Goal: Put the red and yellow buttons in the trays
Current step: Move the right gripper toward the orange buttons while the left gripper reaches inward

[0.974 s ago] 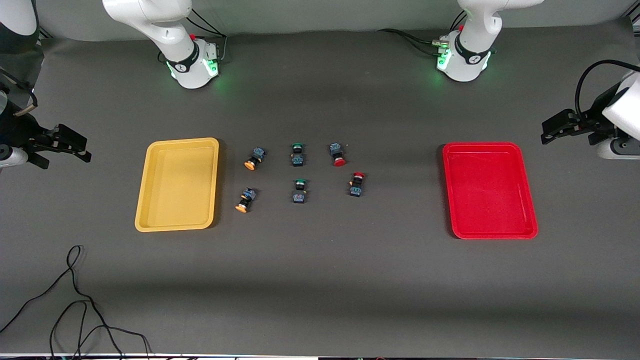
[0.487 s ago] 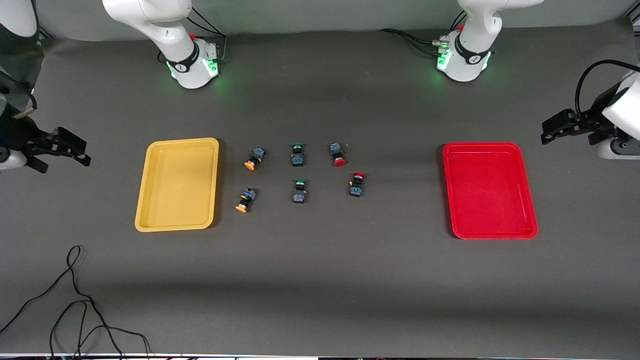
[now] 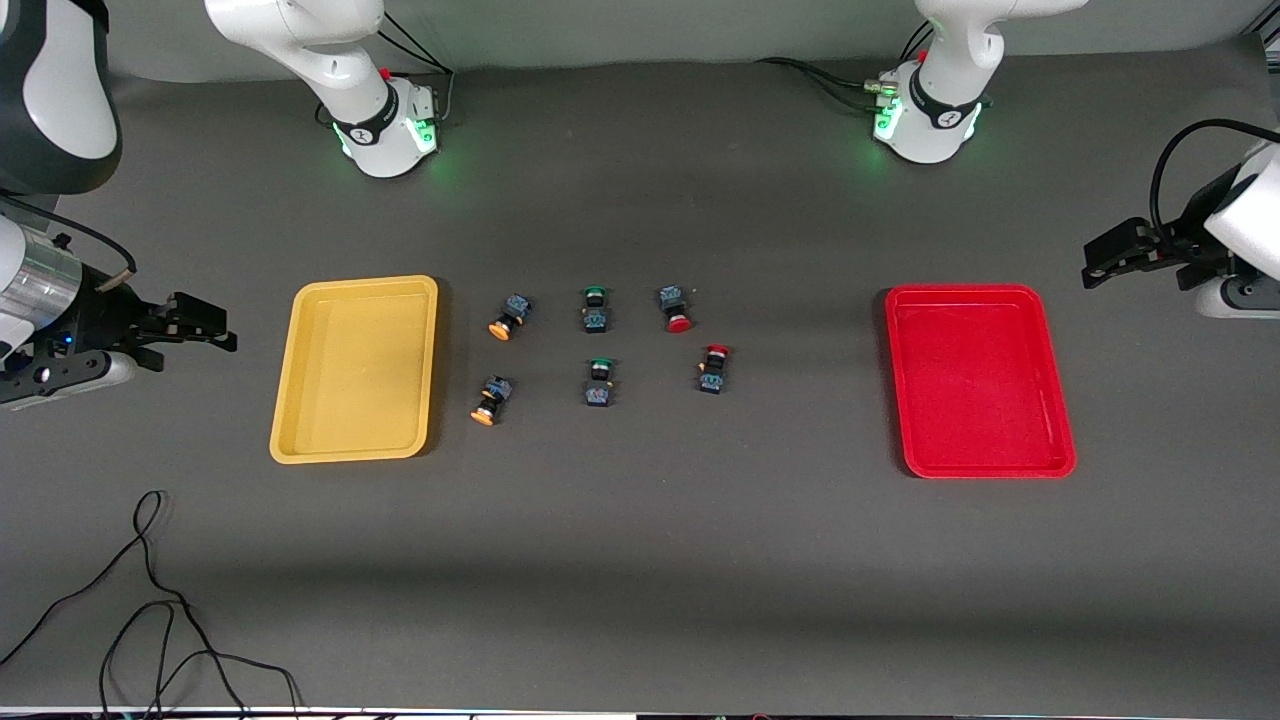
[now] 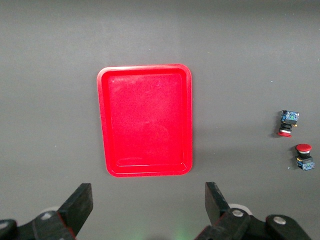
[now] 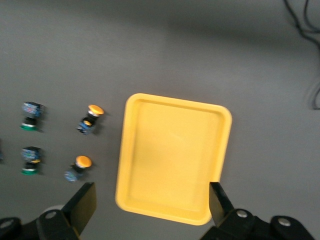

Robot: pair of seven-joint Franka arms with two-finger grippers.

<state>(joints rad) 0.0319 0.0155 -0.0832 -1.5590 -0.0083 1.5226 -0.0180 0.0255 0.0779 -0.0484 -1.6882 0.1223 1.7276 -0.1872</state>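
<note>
both open and empty, the right hand (image 3: 205, 328) sits mid-left of the frame by the yellow tray (image 3: 356, 369), the left hand (image 3: 1105, 252) upper right above the red tray (image 3: 977, 379), buttons (image 3: 598, 352) centred between.

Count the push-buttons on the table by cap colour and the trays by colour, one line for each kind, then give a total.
Red-capped buttons: 2
Yellow-capped buttons: 2
Green-capped buttons: 2
Yellow tray: 1
Red tray: 1
Total: 8
</note>
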